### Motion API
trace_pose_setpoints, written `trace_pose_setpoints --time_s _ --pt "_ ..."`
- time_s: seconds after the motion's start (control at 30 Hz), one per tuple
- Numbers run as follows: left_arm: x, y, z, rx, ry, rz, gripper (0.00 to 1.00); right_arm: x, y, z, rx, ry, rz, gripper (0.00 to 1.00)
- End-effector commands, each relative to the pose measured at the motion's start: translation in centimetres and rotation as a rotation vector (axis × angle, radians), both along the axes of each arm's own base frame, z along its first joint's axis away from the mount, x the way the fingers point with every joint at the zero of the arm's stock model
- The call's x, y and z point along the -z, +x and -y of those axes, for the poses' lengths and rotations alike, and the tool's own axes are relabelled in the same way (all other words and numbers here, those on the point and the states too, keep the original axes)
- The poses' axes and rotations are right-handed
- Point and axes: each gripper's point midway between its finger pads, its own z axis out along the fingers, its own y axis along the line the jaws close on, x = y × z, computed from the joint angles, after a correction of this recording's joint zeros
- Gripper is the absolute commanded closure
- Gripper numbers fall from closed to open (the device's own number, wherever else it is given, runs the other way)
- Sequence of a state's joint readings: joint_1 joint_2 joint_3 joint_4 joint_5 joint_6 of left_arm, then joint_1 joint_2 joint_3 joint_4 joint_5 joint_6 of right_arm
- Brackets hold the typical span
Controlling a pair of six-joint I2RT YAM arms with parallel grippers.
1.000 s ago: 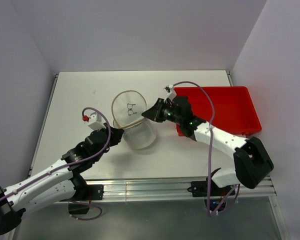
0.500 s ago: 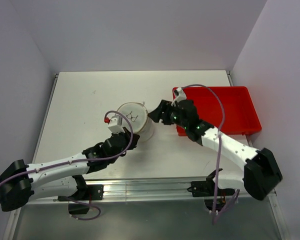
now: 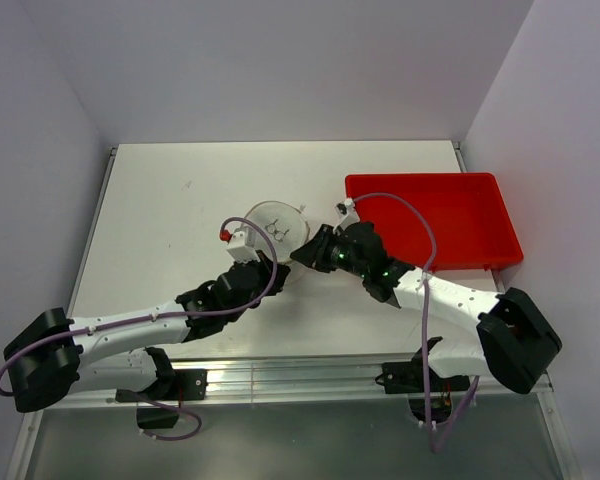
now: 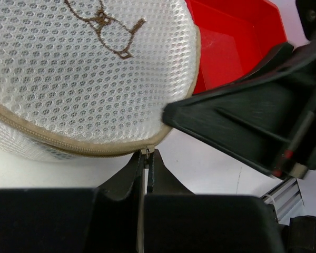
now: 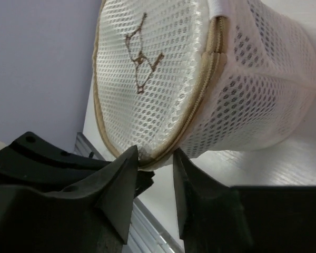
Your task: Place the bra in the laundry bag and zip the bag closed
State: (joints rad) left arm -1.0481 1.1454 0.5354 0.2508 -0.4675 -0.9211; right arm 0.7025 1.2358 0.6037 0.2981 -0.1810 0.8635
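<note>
The laundry bag [image 3: 276, 222], a white mesh cylinder with a tan zip round its lid and a small dark mark on it, sits mid-table. It fills the left wrist view [image 4: 84, 68] and the right wrist view [image 5: 163, 68]. My left gripper [image 3: 277, 263] [image 4: 147, 159] is shut on the zip pull [image 4: 147, 153] at the lid's near edge. My right gripper [image 3: 300, 252] [image 5: 154, 158] is closing on the lid's rim just beside it. One of its fingers [image 4: 226, 124] shows in the left wrist view. The bra is not visible.
The red plastic bin [image 3: 450, 215] stands at the right of the table, close behind the right arm, and shows in the left wrist view [image 4: 226, 37]. The table's metal front rail [image 3: 310, 375] runs along the near edge.
The lid, standing open a second ago, now lies over the bag. My left gripper has travelled right round the rim with the zip pull. The bag has shifted right and back.
</note>
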Motion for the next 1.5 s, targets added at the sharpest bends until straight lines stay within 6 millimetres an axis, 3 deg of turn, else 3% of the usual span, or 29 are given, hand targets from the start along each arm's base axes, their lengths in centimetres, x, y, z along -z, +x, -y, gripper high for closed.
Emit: trace_pose_setpoints --time_s 0.0,0.1,0.23,0.3,0.43,0.47,0.57,0.6,0.63,0.77,0.8,0.83,0.87,0.9,0.93,0.97,1.0,1.03,1.17,1.27,1.47 --pt "-2.9 0.4 1.3 0.025 -0.069 0.057 1.0 -2.0 1.1 -1.3 0.011 0.091 0.03 0.81" --pt "-2.4 0.3 0.6 0.013 -0.05 0.062 1.0 -1.9 2.2 -0.6 0.05 0.073 0.044 1.0" --pt "-1.4 0.8 -2.9 -0.069 0.026 0.076 1.0 -1.6 4.5 1.4 0.094 0.022 0.066 1.0" --pt "0.8 1.4 -6.3 -0.157 0.122 0.049 1.0 -2.0 6.3 3.0 0.124 -0.008 0.103 1.0" --pt "2.4 1.5 -11.9 -0.286 0.187 0.009 1.0 -2.2 9.2 3.8 0.1 -0.038 0.115 1.0" --pt "1.5 1.4 -13.0 -0.315 0.165 0.025 1.0 -3.7 9.8 3.1 0.06 -0.018 0.141 1.0" --pt "0.1 1.1 -15.4 -0.391 0.164 0.049 1.0 -4.5 11.8 1.6 -0.003 -0.044 0.162 1.0" --pt "-0.2 1.0 -15.4 -0.385 0.156 0.054 1.0 -3.2 12.4 1.1 -0.017 -0.063 0.126 1.0" --pt "-0.9 1.1 -15.0 -0.37 0.13 0.07 1.0 -4.4 13.1 0.5 -0.028 -0.052 0.145 1.0" --pt "-1.4 0.9 -11.3 -0.248 0.028 0.06 1.0 -4.0 12.9 -0.5 -0.045 -0.076 0.124 0.98" --pt "-1.3 0.6 -10.4 -0.22 0.019 0.055 1.0 -3.9 12.9 -0.2 -0.016 -0.085 0.119 0.81" --pt "-1.4 0.7 -9.7 -0.217 0.011 0.056 1.0 -4.4 12.5 0.1 -0.007 -0.086 0.121 0.7" --pt "-2.2 0.8 -9.0 -0.211 -0.015 0.071 1.0 -3.7 11.7 0.4 0.001 -0.095 0.1 0.59" --pt "-2.3 0.5 -8.2 -0.192 -0.018 0.076 1.0 -4.9 10.9 0.6 0.02 -0.081 0.118 0.44" --pt "-2.7 0.7 -7.8 -0.197 -0.017 0.08 1.0 -3.3 9.6 1.1 0.025 -0.093 0.093 0.38" --pt "-2.8 0.7 -7.4 -0.192 -0.018 0.082 1.0 -3.3 8.6 1.1 0.035 -0.073 0.085 0.34" --pt "-2.8 0.8 -6.9 -0.184 -0.025 0.084 1.0 -5.1 7.2 0.5 0.025 -0.029 0.131 0.34" --pt "-3.1 0.9 -6.5 -0.179 -0.038 0.087 1.0 -3.1 5.8 0.8 0.029 -0.043 0.101 0.34" --pt "-3.2 0.8 -4.7 -0.121 -0.074 0.079 1.0 -3.1 1.2 -2.0 -0.04 0.083 0.059 0.33" --pt "-2.8 0.5 -3.8 -0.093 -0.089 0.064 1.0 -3.7 0.4 -3.9 -0.093 0.136 0.063 0.33" --pt "-2.1 0.1 -3.5 -0.076 -0.105 0.045 1.0 -3.4 1.9 -6.3 -0.107 0.14 0.038 0.38"
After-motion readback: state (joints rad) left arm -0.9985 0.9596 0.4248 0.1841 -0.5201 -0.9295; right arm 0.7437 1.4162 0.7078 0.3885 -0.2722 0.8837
